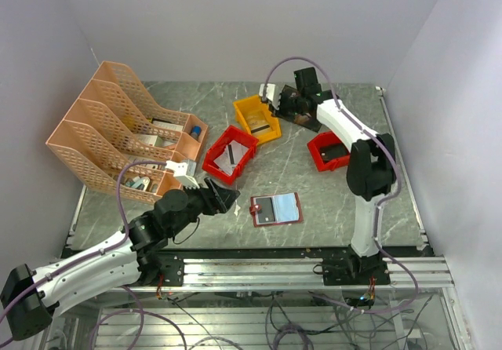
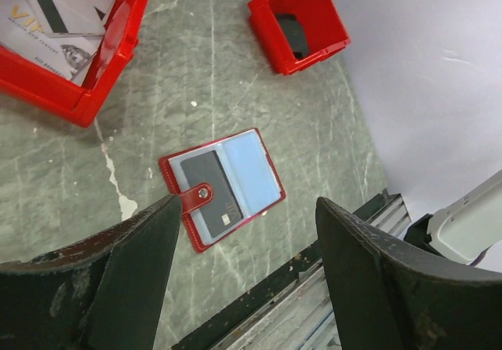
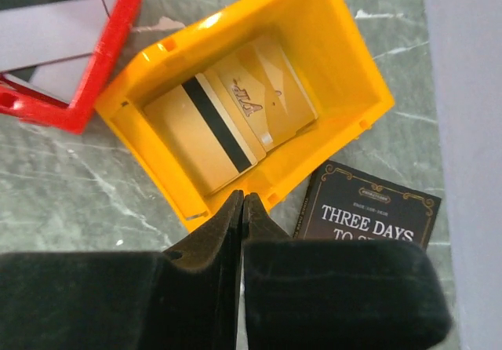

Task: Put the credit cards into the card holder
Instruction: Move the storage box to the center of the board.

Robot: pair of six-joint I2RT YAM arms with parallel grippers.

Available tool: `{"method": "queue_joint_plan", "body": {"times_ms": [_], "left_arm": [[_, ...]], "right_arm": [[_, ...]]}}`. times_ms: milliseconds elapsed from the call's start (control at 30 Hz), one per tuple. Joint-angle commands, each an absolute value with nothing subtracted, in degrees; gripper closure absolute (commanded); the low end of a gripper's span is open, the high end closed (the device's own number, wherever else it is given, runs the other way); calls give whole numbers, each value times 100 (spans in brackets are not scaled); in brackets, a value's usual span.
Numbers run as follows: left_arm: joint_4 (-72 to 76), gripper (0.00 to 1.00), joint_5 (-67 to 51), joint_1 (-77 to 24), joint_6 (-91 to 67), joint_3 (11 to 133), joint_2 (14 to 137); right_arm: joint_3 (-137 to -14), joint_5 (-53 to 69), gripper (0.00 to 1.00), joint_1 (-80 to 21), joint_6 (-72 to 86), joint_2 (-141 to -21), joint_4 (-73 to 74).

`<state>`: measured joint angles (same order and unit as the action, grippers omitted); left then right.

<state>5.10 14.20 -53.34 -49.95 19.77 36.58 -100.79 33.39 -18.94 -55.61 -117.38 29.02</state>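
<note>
Closest to the lens, my right gripper (image 3: 241, 201) has its black fingers pressed tight together with nothing between them, hanging over the near wall of the yellow bin (image 3: 345, 60), where two credit cards (image 3: 227, 114) lie flat and overlapping; I judge the step in hand to be fetching one, so the next move calls for parting those fingers and working one under a card edge. My left gripper (image 2: 249, 202) stands wide open and empty to the left of the card holder (image 2: 223, 187), which lies unfolded on the table (image 2: 235, 75), a dark card (image 2: 205, 179) already in one pocket.
</note>
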Motion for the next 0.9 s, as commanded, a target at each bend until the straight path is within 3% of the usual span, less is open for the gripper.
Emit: {"method": "queue_joint_plan", "body": {"times_ms": [0,500,867], "left_arm": [[368,20,1608,-5308,-4801,1944,3612],[245,20,1774,-5301,-4764,1885,3625],[283,20,1699,-5294,-4780,1906,3738]], "right_arm": [[-10586,2861,100,-2010,-5920,-12303,3206],[-11837,1907,100,-2197,-6773,-13789,3955],[-10676,1748,100,-2170,-7452,-12973,4265]]}}
